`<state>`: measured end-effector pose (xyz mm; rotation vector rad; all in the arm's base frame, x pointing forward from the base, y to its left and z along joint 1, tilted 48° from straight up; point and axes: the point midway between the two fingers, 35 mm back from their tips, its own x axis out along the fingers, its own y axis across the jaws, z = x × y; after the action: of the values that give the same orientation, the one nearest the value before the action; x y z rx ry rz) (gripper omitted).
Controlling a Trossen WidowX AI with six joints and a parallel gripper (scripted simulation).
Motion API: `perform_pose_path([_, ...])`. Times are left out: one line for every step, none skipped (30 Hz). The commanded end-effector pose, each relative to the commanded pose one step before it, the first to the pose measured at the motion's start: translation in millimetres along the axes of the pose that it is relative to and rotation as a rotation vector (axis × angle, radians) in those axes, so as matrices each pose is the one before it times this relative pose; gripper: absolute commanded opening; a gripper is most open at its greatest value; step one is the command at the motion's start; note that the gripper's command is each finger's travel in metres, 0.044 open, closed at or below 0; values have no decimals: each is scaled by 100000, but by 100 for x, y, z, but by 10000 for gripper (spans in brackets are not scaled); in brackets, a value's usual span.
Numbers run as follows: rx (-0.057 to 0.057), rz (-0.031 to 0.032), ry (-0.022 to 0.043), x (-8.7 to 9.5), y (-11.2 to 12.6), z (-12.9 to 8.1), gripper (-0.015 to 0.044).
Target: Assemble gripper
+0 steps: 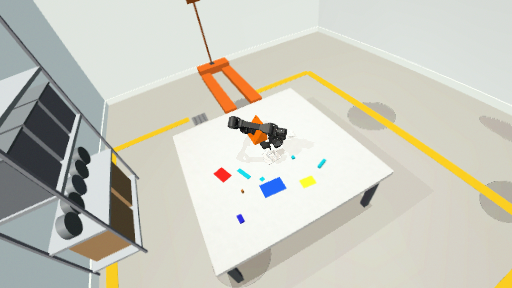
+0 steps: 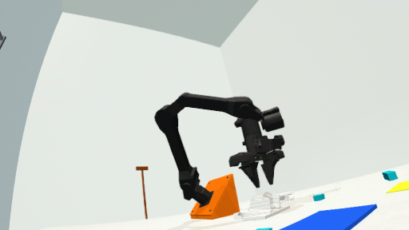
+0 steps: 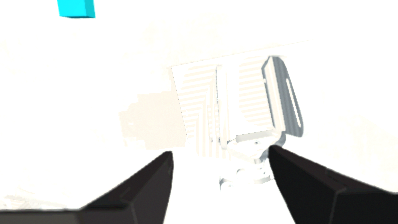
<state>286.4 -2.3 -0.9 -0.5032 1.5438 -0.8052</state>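
Where the whole table (image 1: 230, 225) shows: the top view only; its top is white and smooth, on dark legs.
Arm (image 1: 257, 126) (image 2: 204, 101): black, segmented; the exterior view alone shows its high arch.
Mount (image 1: 256, 122) (image 2: 224, 200): orange wedge, its flat sloping face and dark bolt dots clear in the exterior view.
Gripper (image 1: 270, 146) (image 2: 264, 185) (image 3: 220, 152): two black tapering fingers spread apart, pinching nothing, above the pale assembly.
Plate (image 1: 272, 187) (image 2: 331, 217): flat, matte blue rectangle.
Pale gripper-base assembly (image 1: 274, 157) (image 2: 264, 205) (image 3: 248, 117): whitish, on the table near the mount; the wrist view reveals fine stripes, a straight ridge and a grey, round-ended slotted piece (image 3: 287, 97). Whether teeth mesh or the housing plate sits level, I cannot tell.
Red square (image 1: 222, 174): flat, seen only from above.
Yellow rectangle (image 1: 307, 181) (image 2: 399, 186): flat, cropped in the exterior view.
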Motion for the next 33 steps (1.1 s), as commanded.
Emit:
perform_pose_path([-5313, -1132, -873, -4, 429, -385, 355])
perform_pose_path([-2473, -514, -335, -33, 208, -168, 381])
perform_pose_path([-2716, -576, -364, -37, 229, -180, 408])
perform_pose_path([-2478, -270, -244, -68, 287, -106, 434])
perform_pose_path([-2152, 132, -97, -107, 357, -11, 440])
perform_pose_path([-2151, 125, -97, -105, 358, -8, 440])
perform_pose_path([-2369, 280, -65, -133, 436, 25, 440])
perform_pose_path([-2763, 316, -75, -152, 511, 33, 440])
perform_pose_path([-2763, 304, -74, -148, 512, 38, 440])
perform_pose_path([-2762, 293, -73, -144, 514, 43, 440])
perform_pose_path([-2762, 283, -71, -140, 515, 48, 440])
perform_pose_path([-2761, 272, -69, -136, 516, 54, 440])
perform_pose_path([-2760, 261, -67, -132, 518, 59, 440])
perform_pose_path([-2759, 251, -64, -128, 519, 65, 440])
perform_pose_path([-2757, 241, -61, -123, 520, 70, 440])
perform_pose_path([-2756, 231, -58, -119, 520, 76, 440])
perform_pose_path([-2752, 221, -54, -114, 521, 81, 440])
perform_pose_path([-2754, 211, -50, -110, 522, 87, 440])
perform_pose_path([-2752, 202, -46, -105, 522, 93, 440])
perform_pose_path([-2751, 193, -41, -101, 523, 99, 440])
perform_pose_path([-2749, 184, -37, -96, 523, 104, 440])
perform_pose_path([-2747, 175, -32, -91, 523, 110, 440])
perform_pose_path([-2744, 167, -26, -86, 523, 116, 440])
perform_pose_path([-2742, 159, -21, -81, 523, 122, 440])
perform_pose_path([-2740, 151, -15, -76, 523, 128, 440])
perform_pose_path([-2737, 143, -9, -71, 522, 134, 440])
perform_pose_path([-2599, 90, -54, -73, 488, 122, 440])
perform_pose_path([-2588, 82, -48, -68, 485, 127, 440])
perform_pose_path([-2586, 76, -41, -64, 485, 132, 440])
perform_pose_path([-2555, 86, -14, -55, 481, 142, 440])
perform_pose_path([-2536, 90, 4, -47, 479, 149, 440])
perform_pose_path([-2520, 92, 18, -41, 477, 156, 440])
perform_pose_path([-2516, 88, 26, -36, 475, 162, 440])
